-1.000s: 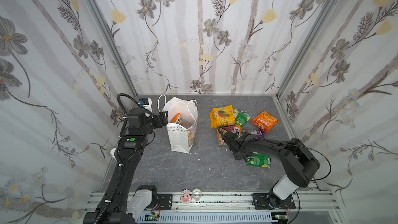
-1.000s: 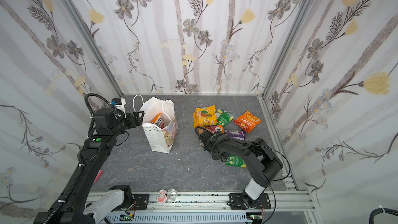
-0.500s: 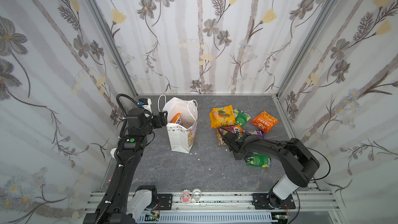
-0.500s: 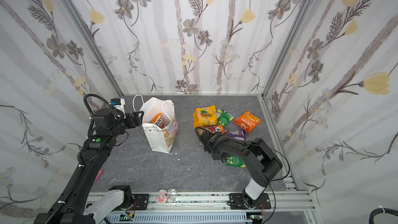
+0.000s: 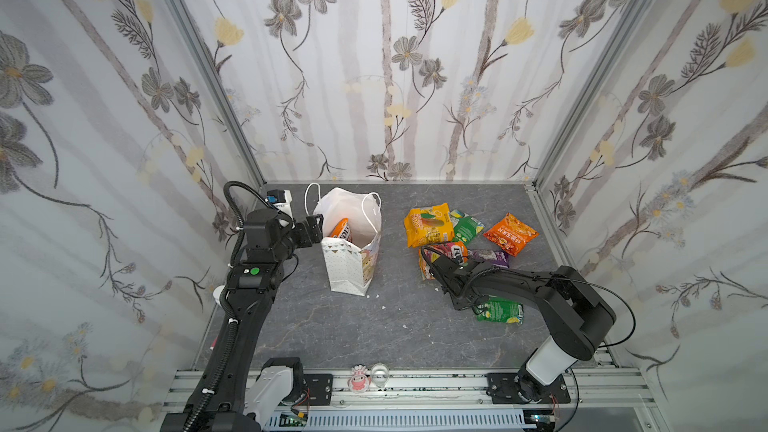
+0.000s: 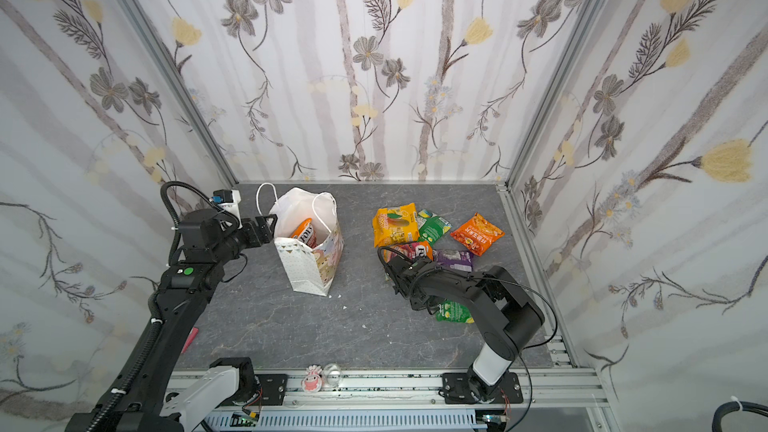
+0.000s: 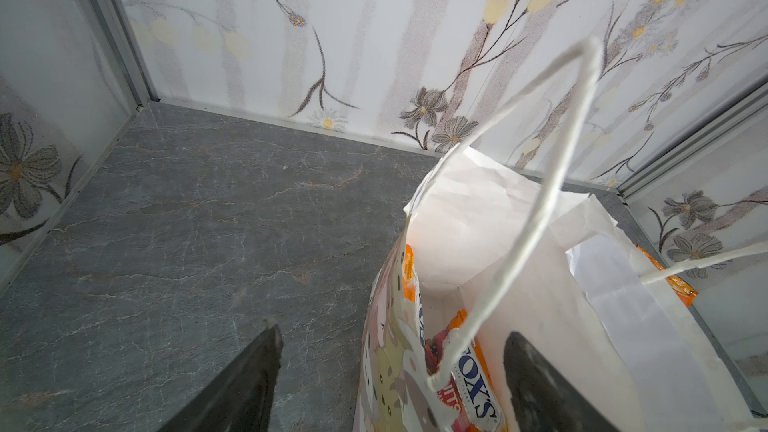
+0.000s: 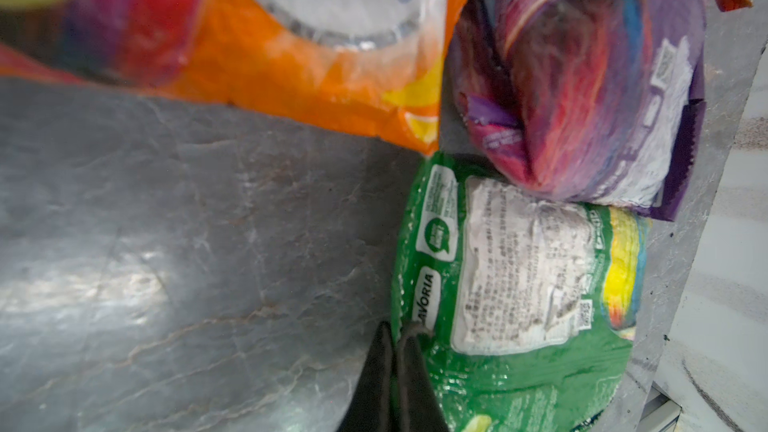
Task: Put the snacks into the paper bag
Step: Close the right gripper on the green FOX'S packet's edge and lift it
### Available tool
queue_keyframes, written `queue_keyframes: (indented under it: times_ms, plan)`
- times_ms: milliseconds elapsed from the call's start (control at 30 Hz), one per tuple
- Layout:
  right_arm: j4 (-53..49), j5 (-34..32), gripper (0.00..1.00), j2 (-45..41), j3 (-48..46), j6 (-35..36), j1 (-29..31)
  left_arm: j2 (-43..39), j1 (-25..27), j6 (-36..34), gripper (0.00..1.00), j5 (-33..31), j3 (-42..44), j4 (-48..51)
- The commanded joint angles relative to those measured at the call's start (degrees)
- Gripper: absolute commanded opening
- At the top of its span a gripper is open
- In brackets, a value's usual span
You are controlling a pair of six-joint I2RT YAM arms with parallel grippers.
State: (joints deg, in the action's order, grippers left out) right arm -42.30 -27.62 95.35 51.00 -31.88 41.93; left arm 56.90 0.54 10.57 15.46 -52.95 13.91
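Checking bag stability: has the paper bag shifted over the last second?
No. The paper bag stands where it stood, with the same gap to the back wall.

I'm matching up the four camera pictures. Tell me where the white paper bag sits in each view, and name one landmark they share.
Top view: the paper bag stands left of centre, mouth open.
Top view: the bag is left of centre here too.
Left wrist: it fills the lower right, seen from close up.
Right wrist: not in it.
Landmark: the FOX'S packet inside the bag shows in those three views.
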Motion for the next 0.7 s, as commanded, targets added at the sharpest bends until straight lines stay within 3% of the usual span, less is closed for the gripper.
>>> queue_keyframes:
  times_ms: [0, 133, 667]
  plan:
    - [-0.9, -1.5, 0.00, -0.2, -0.1, -1.4, 0.0, -0.2, -0.1, -0.1, 0.84, -0.4, 0.1, -1.3]
    - [-0.8, 0.3, 0.00, -2.7, 0.0, -1.1, 0.0, -0.2, -0.1, -0.1, 0.84, -0.3, 0.1, -1.4]
    - [9.0, 21.4, 0.00, -20.2, -4.0, 5.3, -5.2, -0.3, -0.1, 0.1, 0.84, 0.9, 0.3, -1.8]
